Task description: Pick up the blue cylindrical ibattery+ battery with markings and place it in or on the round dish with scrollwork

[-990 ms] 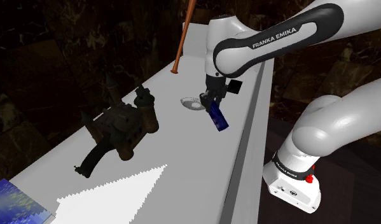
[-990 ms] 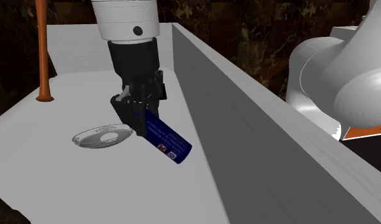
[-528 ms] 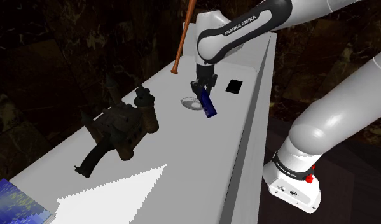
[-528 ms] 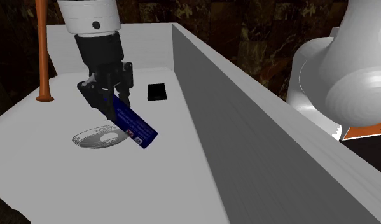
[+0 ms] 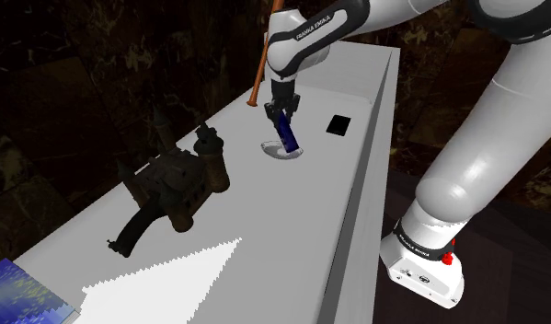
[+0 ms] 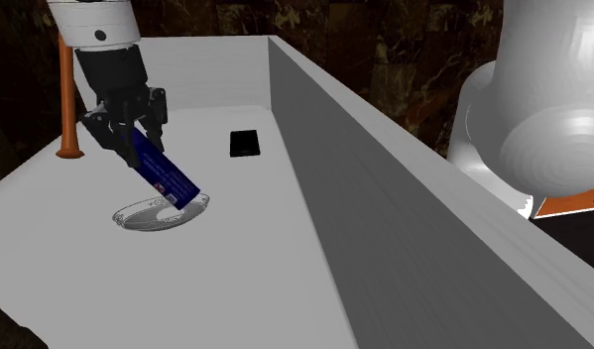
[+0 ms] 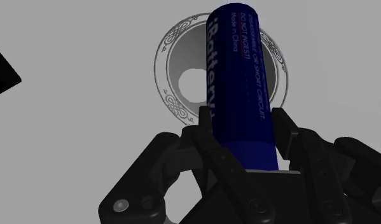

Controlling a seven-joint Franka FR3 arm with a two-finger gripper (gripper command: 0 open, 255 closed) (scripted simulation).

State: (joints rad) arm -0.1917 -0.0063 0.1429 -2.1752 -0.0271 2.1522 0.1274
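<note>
Black two-finger tool (image 7: 241, 130) grasps the tilted blue cylindrical lettered battery (image 7: 238, 76) over the round pale scrollwork-rimmed dish (image 7: 168, 60) on the grey desk (image 6: 285, 258); best lower its free end inside the rim, then release gently so it cannot roll out.

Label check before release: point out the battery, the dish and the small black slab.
battery (image 6: 168, 176), second exterior view, mid-barrel.
dish (image 6: 134, 222), second exterior view, rim band.
black slab (image 6: 244, 143), second exterior view, top face.
</note>
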